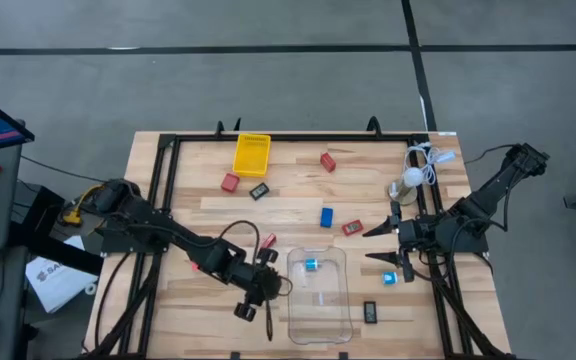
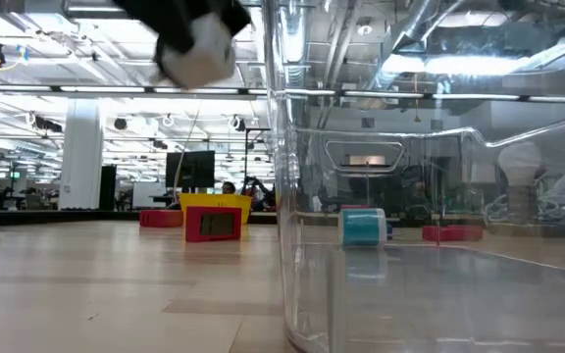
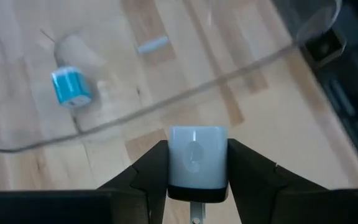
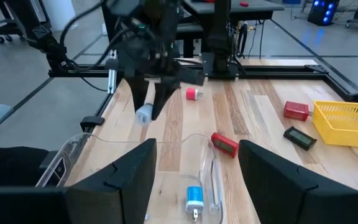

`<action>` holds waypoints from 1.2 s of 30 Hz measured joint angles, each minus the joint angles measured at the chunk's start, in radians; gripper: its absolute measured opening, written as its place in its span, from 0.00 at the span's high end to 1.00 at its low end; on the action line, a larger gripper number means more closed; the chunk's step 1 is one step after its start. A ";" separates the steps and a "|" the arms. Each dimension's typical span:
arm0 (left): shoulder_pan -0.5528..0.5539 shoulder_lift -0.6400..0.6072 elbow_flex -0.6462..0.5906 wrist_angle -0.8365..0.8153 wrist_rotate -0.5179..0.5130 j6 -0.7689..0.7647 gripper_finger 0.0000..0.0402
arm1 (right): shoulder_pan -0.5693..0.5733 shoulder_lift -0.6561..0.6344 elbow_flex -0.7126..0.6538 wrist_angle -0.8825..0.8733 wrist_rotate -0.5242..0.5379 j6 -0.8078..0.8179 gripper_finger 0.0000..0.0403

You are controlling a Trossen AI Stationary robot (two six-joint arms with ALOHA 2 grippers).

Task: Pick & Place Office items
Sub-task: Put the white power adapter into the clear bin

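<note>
My left gripper point(image 1: 260, 290) hangs above the table beside the left wall of the clear bin point(image 1: 318, 295), shut on a small white piece point(image 3: 196, 155). It also shows in the low view point(image 2: 199, 44). My right gripper point(image 1: 373, 245) is open, right of the bin, touching nothing. A white-and-cyan bit point(image 1: 312, 264) lies inside the bin, and another point(image 1: 390, 277) lies by my right gripper. Red blocks point(image 1: 230, 182) point(image 1: 328, 161) point(image 1: 352, 228), a blue block point(image 1: 326, 216) and black rectangles point(image 1: 260, 190) point(image 1: 370, 312) lie flat on the wood. My left gripper pinches the white piece by its two opposite sides point(image 3: 173, 163) between both fingers, from above and pointing down. The piece is lifted clear of the table and sticks out past the fingertips point(image 4: 145, 115). A thin metal prong point(image 3: 195, 214) shows at its inner end.
A yellow tray point(image 1: 251, 153) sits near the far edge. A white round lamp-like object with coiled cable point(image 1: 413, 178) stands at the far right. A small pink-red piece point(image 1: 268, 241) lies near my left arm. Black frame rails point(image 1: 158, 200) run along the table's sides.
</note>
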 joint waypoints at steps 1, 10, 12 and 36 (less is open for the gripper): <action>0.000 -0.006 0.000 0.013 -0.005 -0.005 0.67 | 0.000 0.000 0.000 0.000 0.000 0.000 0.45; 0.052 -0.002 0.000 0.221 -0.005 -0.119 0.67 | 0.000 0.000 0.000 -0.002 0.000 -0.003 0.45; 0.072 -0.001 0.000 0.229 -0.005 -0.131 0.67 | 0.000 0.000 0.000 0.001 0.000 -0.008 0.45; 0.172 0.220 0.209 0.169 0.064 -0.103 0.67 | 0.000 -0.002 0.000 0.004 0.000 -0.027 0.45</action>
